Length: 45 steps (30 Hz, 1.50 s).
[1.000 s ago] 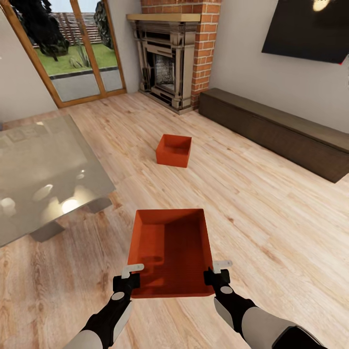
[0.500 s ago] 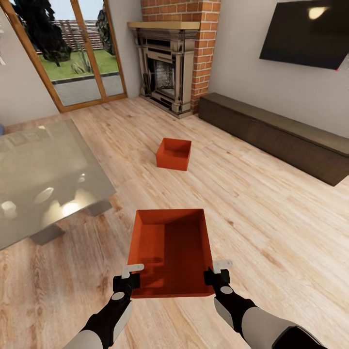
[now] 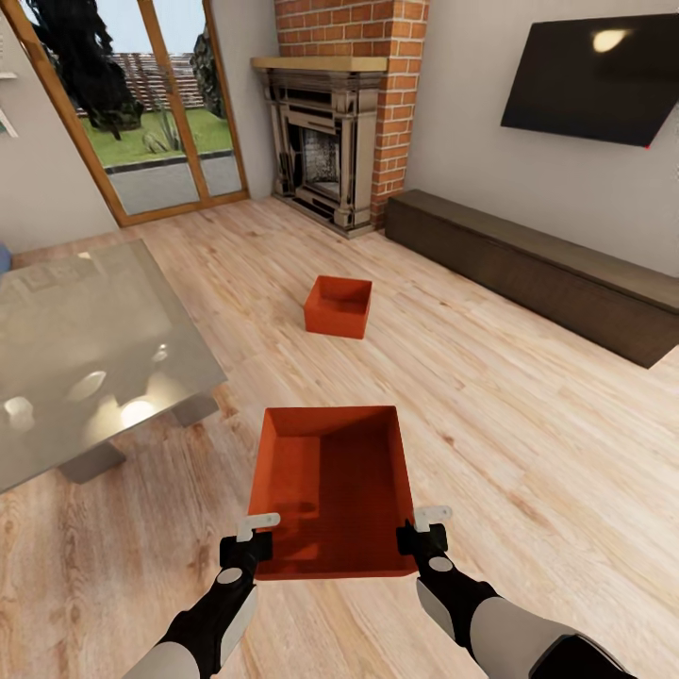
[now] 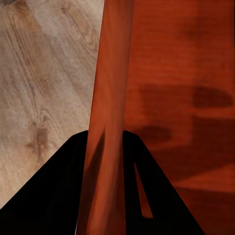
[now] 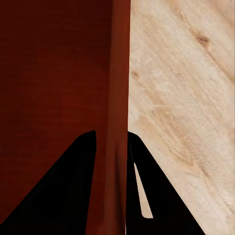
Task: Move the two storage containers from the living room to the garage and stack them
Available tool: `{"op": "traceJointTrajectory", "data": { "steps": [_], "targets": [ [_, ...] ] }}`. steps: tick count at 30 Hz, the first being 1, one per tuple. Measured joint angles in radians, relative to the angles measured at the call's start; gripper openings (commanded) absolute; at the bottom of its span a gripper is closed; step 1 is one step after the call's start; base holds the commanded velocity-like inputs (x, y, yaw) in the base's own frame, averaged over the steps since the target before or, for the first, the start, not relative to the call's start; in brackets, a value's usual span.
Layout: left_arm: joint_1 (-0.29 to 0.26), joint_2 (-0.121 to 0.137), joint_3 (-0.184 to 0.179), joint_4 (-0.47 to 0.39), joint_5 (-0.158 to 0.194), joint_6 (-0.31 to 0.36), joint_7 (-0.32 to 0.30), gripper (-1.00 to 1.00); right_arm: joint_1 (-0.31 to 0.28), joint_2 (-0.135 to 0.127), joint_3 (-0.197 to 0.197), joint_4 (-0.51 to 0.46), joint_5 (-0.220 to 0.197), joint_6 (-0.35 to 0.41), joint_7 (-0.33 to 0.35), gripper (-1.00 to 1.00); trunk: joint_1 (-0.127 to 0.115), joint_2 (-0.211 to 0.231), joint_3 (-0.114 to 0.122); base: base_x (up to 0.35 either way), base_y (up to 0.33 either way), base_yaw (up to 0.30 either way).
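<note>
We held one orange-red rectangular lidless storage container (image 3: 332, 490) between both arms, carried level above the light wood-plank flooring (image 3: 528, 415) of the living room. Our left tool (image 3: 247, 541) was clamped on the container's left wall near its closest corner; the left wrist view showed that wall (image 4: 108, 117) pinched between the two dark fingers (image 4: 63, 191). Our right tool (image 3: 422, 536) was clamped likewise on the right wall (image 5: 119, 98).

The second, identical orange-red container (image 3: 338, 306) sat on the planks well ahead of both tools, toward the red-brick fireplace (image 3: 339, 123). A glass-topped surface (image 3: 85, 349) stood ahead and left of the left tool; a long low dark cabinet (image 3: 538, 269) ran ahead and right of the right tool.

We judged the step in hand to be transport of the first container. The next move called for driving to the garage while maintaining both grips evenly.
</note>
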Motion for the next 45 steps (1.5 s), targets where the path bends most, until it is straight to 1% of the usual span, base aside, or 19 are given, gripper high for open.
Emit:
{"op": "traceJointTrajectory", "data": {
  "steps": [8,34,38,45],
  "targets": [
    [0.000,0.000,0.001,0.000,-0.001,-0.001,0.000,-1.00,0.000,0.000,0.000,-0.001,0.000,0.000,0.000,-1.00,-0.031,0.056,0.037,0.000,0.000,0.000],
    [0.000,0.000,0.001,-0.001,0.000,-0.001,0.000,-1.00,0.000,0.000,-0.001,-0.001,0.002,0.000,0.000,-1.00,-0.031,0.056,0.078,0.000,0.000,0.000],
    [0.000,0.000,-0.005,-0.001,0.005,-0.001,0.003,-1.00,0.000,-0.001,-0.002,-0.001,0.004,0.000,0.000,-1.00,-0.031,0.056,0.084,0.000,0.000,0.000],
    [0.000,0.000,0.000,-0.001,0.000,-0.001,0.000,-1.00,0.000,0.000,-0.002,-0.001,0.003,0.000,0.000,-1.00,-0.031,0.056,0.095,0.000,0.000,0.000]
  ]
}}
